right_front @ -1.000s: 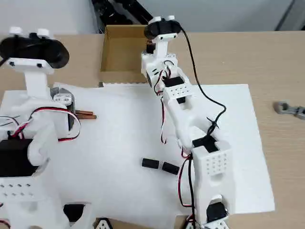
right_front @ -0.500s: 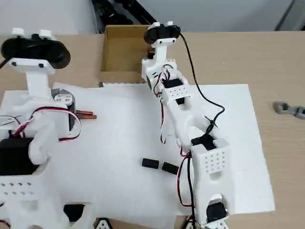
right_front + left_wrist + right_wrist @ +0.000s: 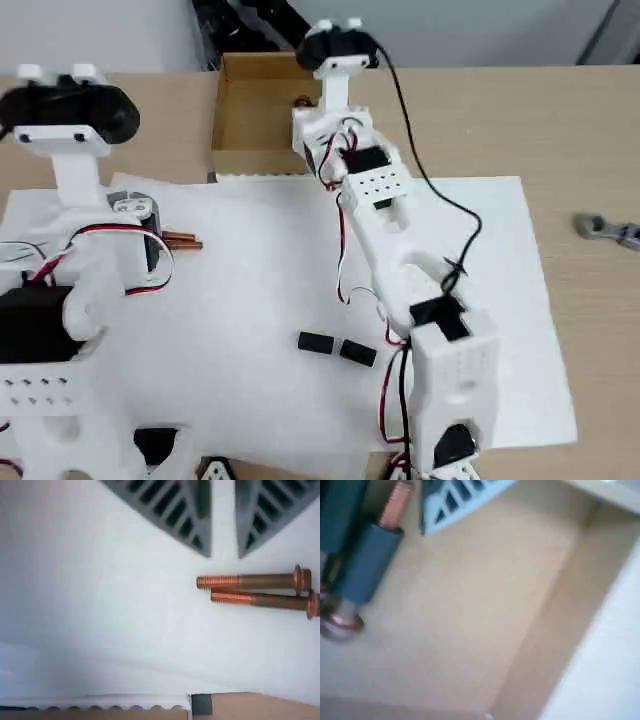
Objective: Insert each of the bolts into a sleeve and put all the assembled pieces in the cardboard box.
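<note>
My right gripper (image 3: 306,104) hangs inside the cardboard box (image 3: 250,120), open, having let go of an assembled piece. In the right wrist view this piece is a dark sleeve (image 3: 367,565) with a copper bolt through it, lying loose on the box floor (image 3: 470,620). Two bare copper bolts (image 3: 181,240) lie side by side on the white foam sheet (image 3: 260,290). My left gripper (image 3: 223,552) is open a little way short of the bolts (image 3: 252,590), touching neither. Two empty black sleeves (image 3: 336,347) lie mid-sheet.
A metal wrench (image 3: 603,228) lies on the wooden table at the far right. The right arm (image 3: 400,250) stretches across the sheet's middle, from the near edge to the box. Beside the box's near corner sits a small dark block (image 3: 201,704).
The right arm has begun to rise, lifting its gripper and leaving the piece in the box. The left arm and the loose bolts and sleeves have stayed put.
</note>
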